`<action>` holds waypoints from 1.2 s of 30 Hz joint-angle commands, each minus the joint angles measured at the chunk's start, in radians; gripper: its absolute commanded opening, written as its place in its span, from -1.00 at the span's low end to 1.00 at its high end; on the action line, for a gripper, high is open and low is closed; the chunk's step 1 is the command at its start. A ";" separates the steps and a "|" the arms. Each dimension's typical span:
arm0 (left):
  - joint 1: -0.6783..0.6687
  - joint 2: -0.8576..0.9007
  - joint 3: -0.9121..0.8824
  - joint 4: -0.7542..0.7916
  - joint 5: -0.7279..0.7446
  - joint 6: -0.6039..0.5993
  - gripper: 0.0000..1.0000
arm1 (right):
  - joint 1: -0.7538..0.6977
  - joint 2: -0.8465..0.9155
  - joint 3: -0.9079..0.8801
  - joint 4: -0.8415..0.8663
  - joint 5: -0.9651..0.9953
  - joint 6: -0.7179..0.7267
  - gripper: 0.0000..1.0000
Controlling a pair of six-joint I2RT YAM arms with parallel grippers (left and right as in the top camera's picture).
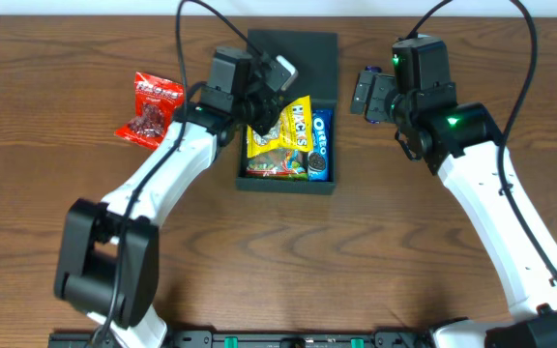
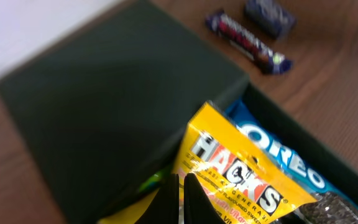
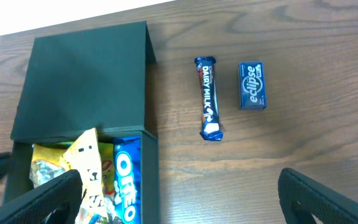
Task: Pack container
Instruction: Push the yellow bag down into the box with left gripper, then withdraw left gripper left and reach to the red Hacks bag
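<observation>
The dark container [image 1: 288, 185] stands open at the table's middle back, its flat lid [image 1: 294, 50] laid back. Inside lie a yellow Hacks packet [image 1: 293, 130] and a blue Oreo packet [image 1: 321, 143]. My left gripper [image 1: 261, 118] is over the box's left side, its fingers [image 2: 182, 200] pressed together and empty above the yellow packet, whose [image 2: 241, 180] edge sticks up in the right wrist view [image 3: 91, 163]. My right gripper [image 1: 367, 97] hovers right of the box, wide open and empty [image 3: 188, 205]. The lid [image 3: 86, 81] and Oreo packet [image 3: 126, 186] show there too.
A red snack packet [image 1: 149, 108] lies on the table left of the box. A Dairy Milk bar [image 3: 208, 98] and a blue Eclipse box [image 3: 252, 86] lie on the wood right of the lid, under my right arm in the overhead view.
</observation>
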 commanded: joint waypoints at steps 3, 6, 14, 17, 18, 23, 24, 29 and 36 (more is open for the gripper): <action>0.008 -0.048 0.018 -0.018 -0.148 -0.011 -0.88 | -0.008 -0.001 0.008 -0.001 0.011 -0.012 0.99; 0.026 -0.048 0.017 -0.063 -0.204 -0.011 -0.88 | -0.008 -0.001 0.008 -0.001 -0.013 -0.012 0.98; 0.132 -0.048 0.017 -0.136 -0.201 -0.083 -0.88 | -0.007 -0.001 0.008 -0.020 -0.188 -0.093 0.98; 0.177 -0.048 0.017 -0.175 -0.200 -0.082 -0.88 | -0.007 -0.001 0.008 -0.045 -0.301 -0.202 0.99; 0.188 -0.048 0.017 -0.190 -0.200 -0.082 -0.88 | -0.007 -0.001 0.008 -0.053 -0.328 -0.223 0.98; 0.231 -0.033 0.002 -0.246 -0.200 -0.078 -0.88 | -0.007 -0.005 0.008 -0.089 -0.393 -0.264 0.99; 0.235 -0.031 -0.006 -0.243 -0.200 -0.078 -0.88 | -0.007 -0.009 0.008 -0.099 -0.393 -0.264 0.99; 0.240 -0.029 -0.029 -0.244 -0.192 -0.078 -0.88 | -0.013 -0.051 0.016 -0.141 -0.395 -0.313 0.99; 0.239 -0.001 -0.056 -0.241 -0.073 -0.107 -0.88 | -0.068 -0.157 0.041 -0.164 -0.395 -0.320 0.99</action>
